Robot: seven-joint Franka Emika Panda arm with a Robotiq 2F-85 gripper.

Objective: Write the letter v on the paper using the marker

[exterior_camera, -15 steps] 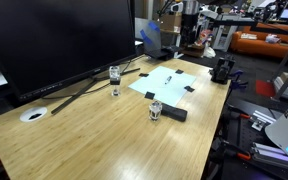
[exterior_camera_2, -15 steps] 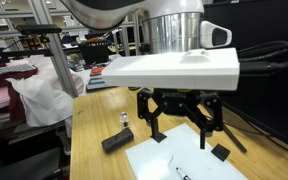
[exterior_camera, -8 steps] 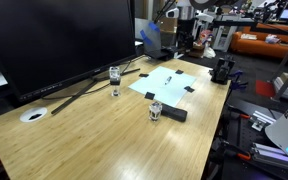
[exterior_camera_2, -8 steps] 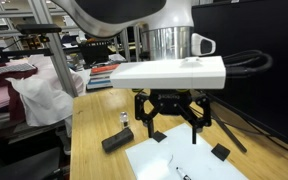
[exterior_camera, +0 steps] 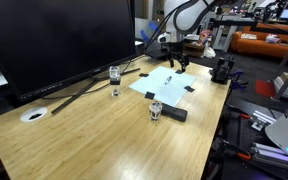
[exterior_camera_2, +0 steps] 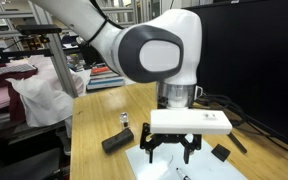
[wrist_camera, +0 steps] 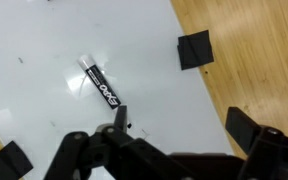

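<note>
Strips of black tape (wrist_camera: 193, 48) pin the paper (wrist_camera: 44, 40) against sliding. The Expo marker (wrist_camera: 102, 83) lies flat on it. The gripper (exterior_camera_2: 170, 150) hangs above, jaws wide and empty, likely to grasp.

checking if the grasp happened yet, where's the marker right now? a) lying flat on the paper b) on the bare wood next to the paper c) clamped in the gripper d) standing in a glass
a: in the wrist view the marker lies flat on the paper, and the gripper hangs above it with its jaws apart and nothing between them.
</note>
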